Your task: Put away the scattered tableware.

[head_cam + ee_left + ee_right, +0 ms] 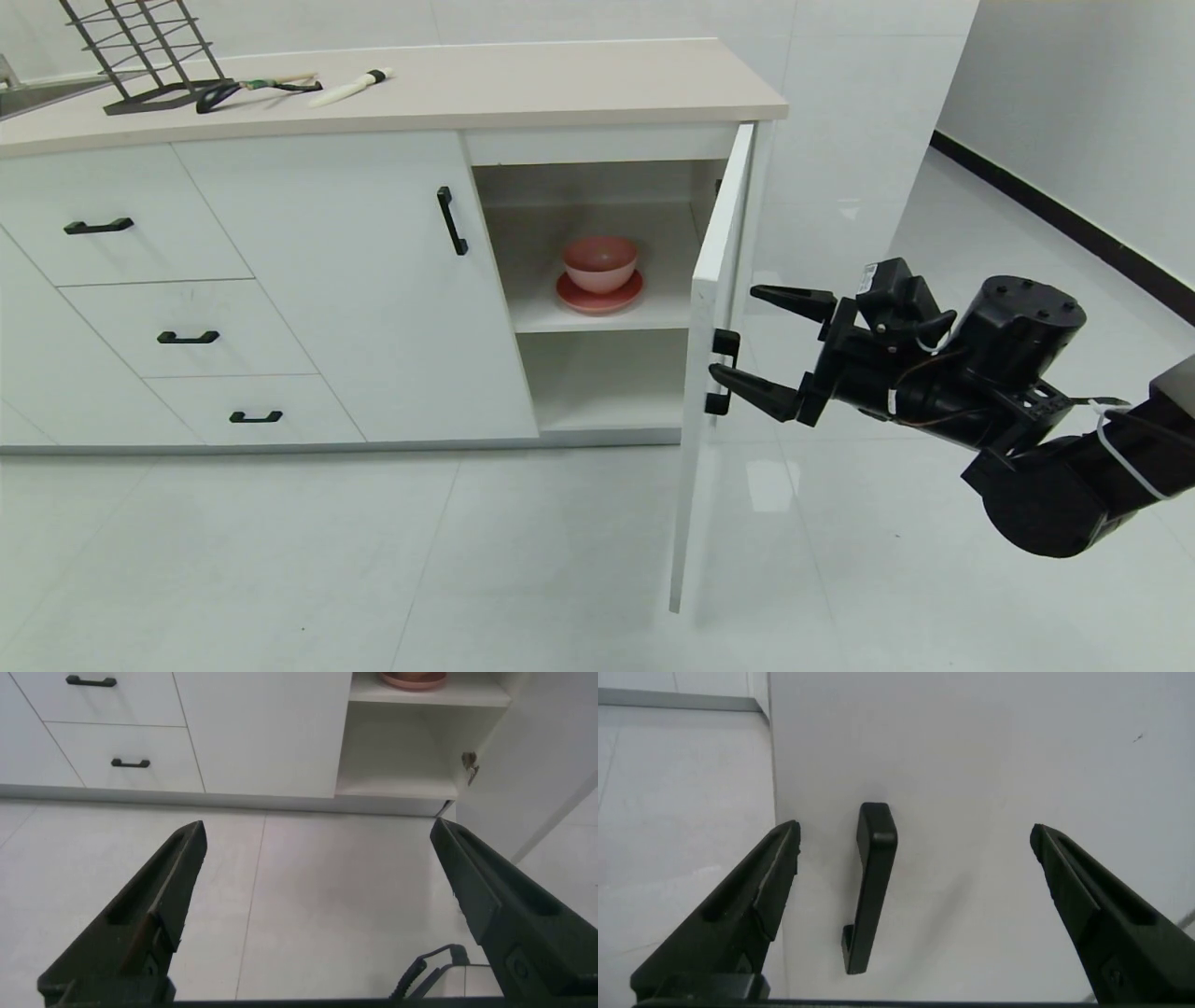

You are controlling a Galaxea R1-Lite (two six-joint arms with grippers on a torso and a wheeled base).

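A pink bowl (pixel 600 262) sits on a pink plate (pixel 598 294) on the upper shelf of the open cabinet. The cabinet door (pixel 714 280) stands swung out toward me. My right gripper (pixel 738 332) is open at the door's black handle (pixel 727 343); in the right wrist view the handle (pixel 870 887) stands between the spread fingers of the gripper (pixel 913 833), apart from both. My left gripper (pixel 318 829) is open and holds nothing, well above the floor and facing the cabinet, with the plate's (pixel 411 679) edge showing on the shelf.
On the countertop (pixel 560 84) lie a white-handled utensil (pixel 350 89) and dark-handled utensils (pixel 252 89) beside a wire rack (pixel 140 56). A sink (pixel 37 93) is at the far left. Drawers (pixel 140 280) fill the cabinet's left. The tiled floor (pixel 373 560) is open.
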